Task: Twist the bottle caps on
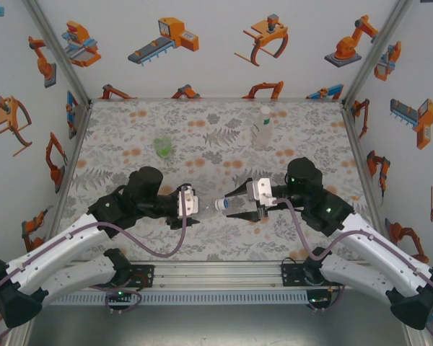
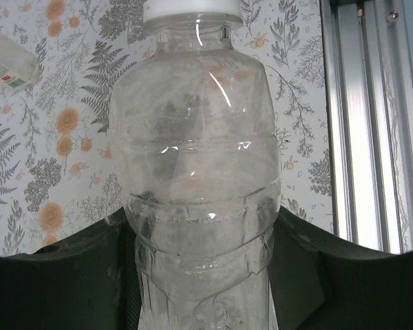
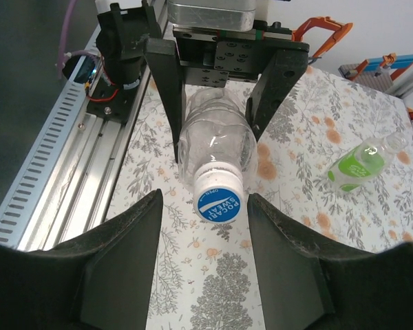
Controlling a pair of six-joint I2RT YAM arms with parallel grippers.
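Floral-patterned counter (image 1: pixel 130 130) carries a green bottle (image 1: pixel 163 148) left of centre, toward the far edge. Nearer the front edge, the left end effector (image 2: pixel 203 230) is clamped on a clear bottle (image 2: pixel 193 151), which lies level with its white cap (image 3: pixel 218 196) pointing right. The right end effector (image 3: pixel 206 206) flanks that cap, its fingers apart and a gap showing beside it. A labelled bottle (image 1: pixel 262 128) stands right of centre, near the far edge.
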